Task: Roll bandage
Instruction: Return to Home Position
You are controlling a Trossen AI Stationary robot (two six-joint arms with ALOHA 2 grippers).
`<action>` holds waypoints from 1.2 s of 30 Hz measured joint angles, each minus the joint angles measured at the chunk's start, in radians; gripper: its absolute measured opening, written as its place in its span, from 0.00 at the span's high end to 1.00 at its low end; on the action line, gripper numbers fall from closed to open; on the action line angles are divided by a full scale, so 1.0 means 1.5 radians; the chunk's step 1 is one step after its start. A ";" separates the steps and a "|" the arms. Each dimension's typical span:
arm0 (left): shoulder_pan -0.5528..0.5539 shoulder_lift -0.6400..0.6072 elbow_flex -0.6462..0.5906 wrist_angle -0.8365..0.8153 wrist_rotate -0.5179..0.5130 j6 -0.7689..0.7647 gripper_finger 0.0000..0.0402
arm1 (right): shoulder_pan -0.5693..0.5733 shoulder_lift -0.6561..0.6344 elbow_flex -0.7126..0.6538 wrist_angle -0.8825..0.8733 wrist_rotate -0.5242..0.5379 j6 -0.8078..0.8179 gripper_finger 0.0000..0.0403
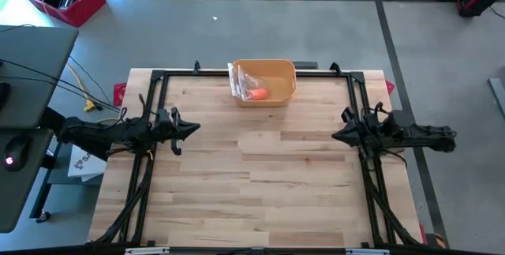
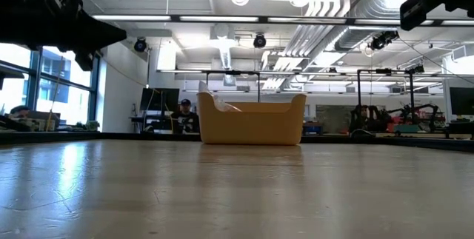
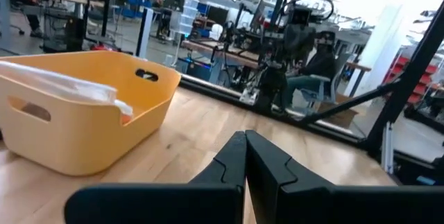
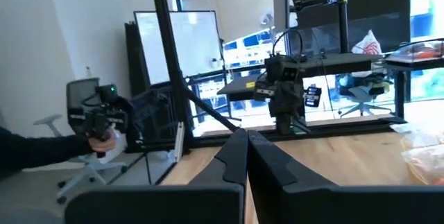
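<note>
Both grippers have their fingers pressed together with nothing between them. In the high view the left gripper [image 1: 195, 128] sits over the left side of the pale wooden plank table [image 1: 260, 184], pointing inward toward the middle, and the right gripper [image 1: 335, 136] sits over the right side, pointing back at it. The two are well apart, with bare tabletop between them. The left wrist view shows the left gripper's two dark fingers [image 3: 236, 156] meeting in a closed wedge above the planks, and the right wrist view shows the right gripper's fingers [image 4: 237, 151] shut the same way.

At the far middle of the table stands the yellow plastic bin with handle cutouts [image 1: 268, 100], upright and just inside the black metal frame [image 1: 158, 77] that runs round the table's edge. Inside it lies the transparent zip bag [image 1: 241, 80], its top leaning over the bin's left rim, with the rolled orange bandage [image 1: 258, 93] visible through the plastic. From table height the bin [image 2: 252, 124] stands alone on the far side, a corner of the bag just showing above its rim. The left wrist view catches the bin [image 3: 83, 137] close by, with the crinkled bag [image 3: 62, 84] resting across its opening.

A seated person [image 3: 316, 64] shows in the room beyond the table.
</note>
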 joint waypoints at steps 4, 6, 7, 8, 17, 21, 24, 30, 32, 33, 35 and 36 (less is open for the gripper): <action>0.000 0.001 0.000 0.005 -0.003 0.029 1.00 | 0.000 0.008 -0.035 0.081 0.003 -0.018 1.00; 0.000 0.001 0.000 0.012 -0.006 0.052 1.00 | 0.000 0.007 -0.085 0.197 -0.003 -0.022 1.00; 0.000 0.001 0.000 0.011 -0.006 0.063 1.00 | 0.000 0.007 -0.111 0.245 -0.008 -0.023 1.00; 0.000 0.001 0.000 0.009 -0.007 0.071 1.00 | 0.000 0.007 -0.135 0.272 -0.011 -0.024 1.00; 0.000 0.009 0.000 -0.069 -0.013 0.048 1.00 | 0.000 0.010 -0.136 0.117 -0.038 -0.033 1.00; 0.000 0.021 0.000 -0.069 -0.015 0.073 1.00 | 0.000 0.019 -0.135 0.049 -0.017 0.002 1.00; 0.000 0.022 0.000 -0.069 -0.015 0.074 1.00 | 0.000 0.026 -0.135 0.047 -0.008 -0.001 1.00; 0.000 0.022 0.000 -0.069 -0.014 0.074 1.00 | 0.000 0.031 -0.135 0.046 -0.008 -0.001 1.00; 0.000 0.022 0.000 -0.069 -0.014 0.074 1.00 | 0.000 0.031 -0.135 0.046 -0.008 0.000 1.00; 0.000 0.022 0.000 -0.069 -0.014 0.074 1.00 | 0.000 0.031 -0.135 0.046 -0.008 0.000 1.00; 0.000 0.022 0.000 -0.069 -0.014 0.075 1.00 | 0.000 0.031 -0.135 0.046 -0.008 -0.002 1.00; 0.000 0.022 0.000 -0.070 -0.014 0.075 1.00 | 0.000 0.031 -0.135 0.046 -0.008 -0.001 1.00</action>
